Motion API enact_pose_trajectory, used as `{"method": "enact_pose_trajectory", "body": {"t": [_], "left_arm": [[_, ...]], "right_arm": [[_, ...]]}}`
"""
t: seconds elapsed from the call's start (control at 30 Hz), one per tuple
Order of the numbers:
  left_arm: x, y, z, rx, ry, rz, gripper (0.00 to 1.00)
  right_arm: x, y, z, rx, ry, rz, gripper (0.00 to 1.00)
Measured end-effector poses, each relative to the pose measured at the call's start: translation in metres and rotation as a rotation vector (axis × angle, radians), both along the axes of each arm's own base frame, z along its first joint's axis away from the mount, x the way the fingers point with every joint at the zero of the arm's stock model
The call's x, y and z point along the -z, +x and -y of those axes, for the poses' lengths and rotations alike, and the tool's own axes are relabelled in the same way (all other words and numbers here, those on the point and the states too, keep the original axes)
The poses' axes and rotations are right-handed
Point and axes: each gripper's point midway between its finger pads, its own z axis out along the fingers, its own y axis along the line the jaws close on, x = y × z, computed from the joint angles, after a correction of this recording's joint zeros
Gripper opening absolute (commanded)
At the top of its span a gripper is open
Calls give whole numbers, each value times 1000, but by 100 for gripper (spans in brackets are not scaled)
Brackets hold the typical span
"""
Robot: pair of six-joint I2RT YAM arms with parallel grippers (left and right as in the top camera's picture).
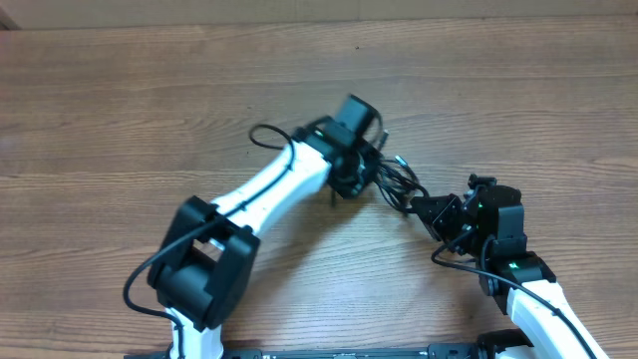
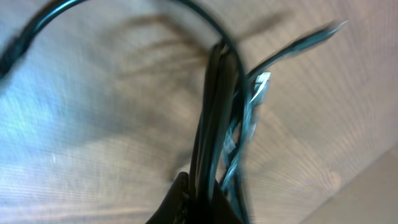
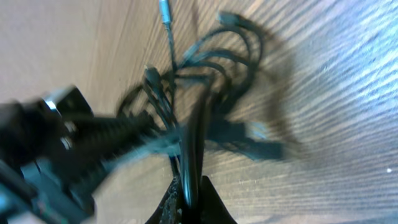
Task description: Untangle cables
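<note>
Black thin flexible cables [image 1: 397, 181] with small plug ends are sitting bunched in a knot between the two arms, right of the middle of the brown wood-grain tabletop [image 1: 120, 100]. The left end effector [image 2: 200, 202] is looking clenched on several strands. The right end effector [image 3: 191, 198] is pinching a strand too, though both wrist views are blurring. Risk: with both clamping one clump, pulling apart is likely tightening the knot, slipping a strand, or snagging plugs in loops. Matte wood is filling every view; the room is not showing.
</note>
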Motion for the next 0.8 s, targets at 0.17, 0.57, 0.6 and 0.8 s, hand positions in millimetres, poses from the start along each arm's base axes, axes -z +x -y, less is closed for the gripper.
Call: {"method": "enact_pose_trajectory", "body": {"t": [0.17, 0.57, 0.6, 0.8], "left_arm": [[-38, 45, -19, 38, -70, 118, 4], [-68, 54, -15, 155, -109, 199, 4], [-67, 53, -16, 171, -101, 202, 4], [-58, 44, -27, 215, -52, 179, 4]], "right_arm": [[5, -6, -1, -16, 0, -29, 4], [22, -12, 16, 48, -90, -91, 4], [23, -12, 16, 52, -93, -91, 4], [23, -9, 20, 71, -112, -86, 4]]}}
